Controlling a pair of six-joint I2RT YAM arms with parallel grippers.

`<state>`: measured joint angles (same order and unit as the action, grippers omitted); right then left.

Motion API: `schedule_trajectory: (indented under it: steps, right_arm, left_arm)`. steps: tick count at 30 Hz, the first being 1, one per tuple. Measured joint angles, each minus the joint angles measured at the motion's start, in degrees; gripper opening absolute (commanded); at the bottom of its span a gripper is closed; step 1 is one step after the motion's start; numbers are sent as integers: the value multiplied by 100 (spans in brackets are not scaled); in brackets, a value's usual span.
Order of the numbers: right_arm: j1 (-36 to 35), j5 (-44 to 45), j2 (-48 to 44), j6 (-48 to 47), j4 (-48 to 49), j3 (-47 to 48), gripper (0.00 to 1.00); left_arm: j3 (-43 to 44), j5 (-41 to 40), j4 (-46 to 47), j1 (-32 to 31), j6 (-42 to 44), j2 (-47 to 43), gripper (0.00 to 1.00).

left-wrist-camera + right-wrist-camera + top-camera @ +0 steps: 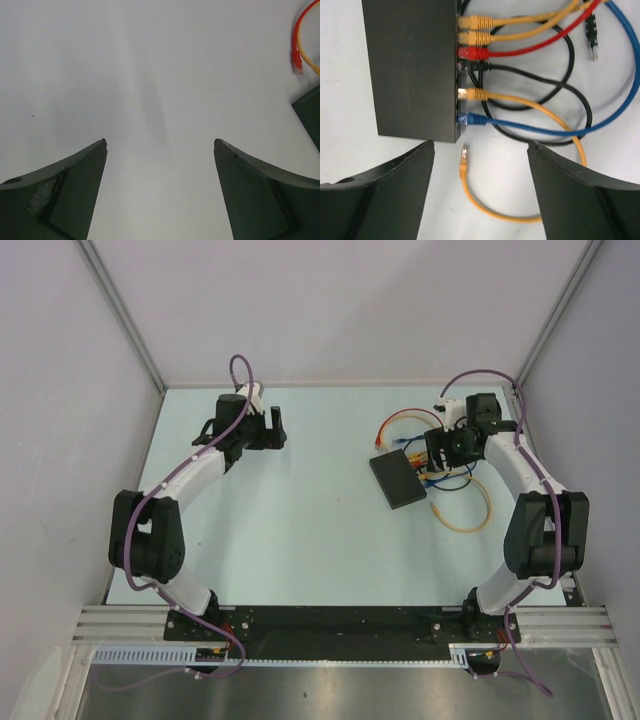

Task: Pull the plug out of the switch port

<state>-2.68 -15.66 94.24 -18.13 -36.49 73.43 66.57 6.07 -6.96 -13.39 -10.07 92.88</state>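
Note:
The switch (410, 65) is a flat matte-black box, also seen from above (398, 480) at the table's right. Several plugs sit in its port side: two yellow (479, 22), a red (472, 52), a black (477, 66), a yellow (475, 93) and a blue plug (472, 119). A loose yellow plug (464, 160) lies on the table near a corner of the switch. My right gripper (481, 145) hovers just off the switch's port edge, open and empty. My left gripper (160, 142) is open and empty over bare table, far left of the switch (272, 430).
Cables in red (392, 425), blue (455, 480) and yellow (470, 515) loop on the table around the switch. A loose red plug (297, 61) and the switch corner (310, 112) show at the left wrist view's right edge. White walls enclose the table.

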Motion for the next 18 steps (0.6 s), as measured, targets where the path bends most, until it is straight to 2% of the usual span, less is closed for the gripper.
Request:
schedule_trajectory:
  steps: [10,18]
  right_arm:
    - [190,-614,-33,-85,-210,2,72]
    - [-92,-846,754,111,-28,96,58]
  left_arm:
    - [70,35,-72,0,0,85,91]
    - [109,17,-197,0,68,92,91]
